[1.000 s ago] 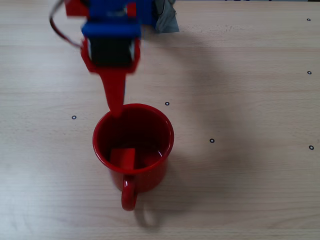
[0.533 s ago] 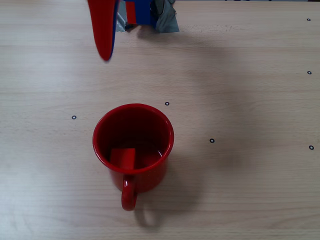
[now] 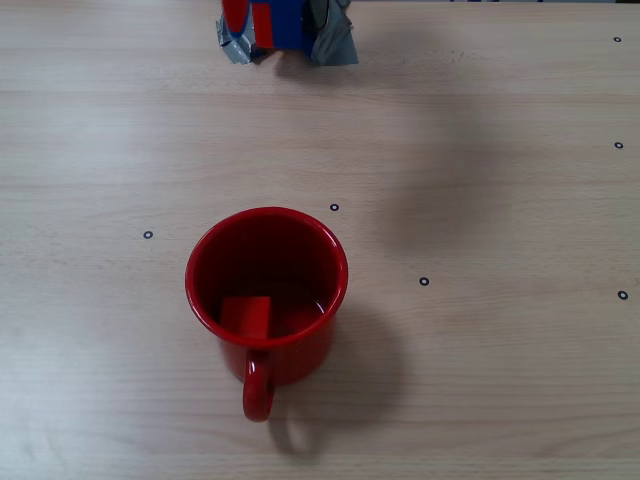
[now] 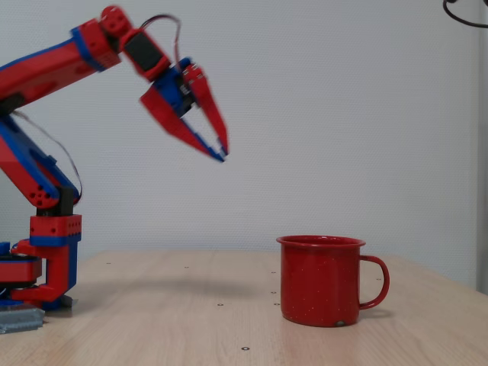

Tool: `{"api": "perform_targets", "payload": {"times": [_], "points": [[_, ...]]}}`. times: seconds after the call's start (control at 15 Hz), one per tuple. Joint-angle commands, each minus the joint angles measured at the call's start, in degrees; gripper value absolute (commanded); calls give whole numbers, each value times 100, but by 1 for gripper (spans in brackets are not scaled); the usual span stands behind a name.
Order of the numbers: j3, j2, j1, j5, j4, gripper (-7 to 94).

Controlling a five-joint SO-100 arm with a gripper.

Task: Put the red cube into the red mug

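Note:
The red mug [image 3: 300, 362] stands upright on the wooden table with its handle toward the near edge in a fixed view. The red cube [image 3: 246, 318] lies on the mug's bottom, against the wall on the handle side. From the side, the mug [image 4: 319, 282] hides the cube. My gripper [image 4: 223, 155] hangs high in the air, well to the left of the mug and far above it, pointing down and to the right. Its fingertips meet and hold nothing. The overhead fixed view shows only the arm's base [image 3: 268, 24], not the gripper.
The arm's base is held down with grey tape [image 3: 336, 44] at the far table edge. Small black ring marks [image 3: 424, 281] dot the tabletop. The arm's red and blue links [image 4: 46, 183] rise at the left of the side view.
The gripper has risen away from the mug's rim and drawn back toward the base, leaving the overhead view. The cube stays in the mug, which has not moved.

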Motion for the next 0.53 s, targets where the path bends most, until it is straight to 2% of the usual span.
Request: {"api": "perform_targets", "payload": {"times": [0.0,0.4,0.47], "points": [[606,896,-123,-149,-272,0],[4017,3551,-519,-343,-1477,0],[4509,3999,-589,-299,-1485,0]]}}
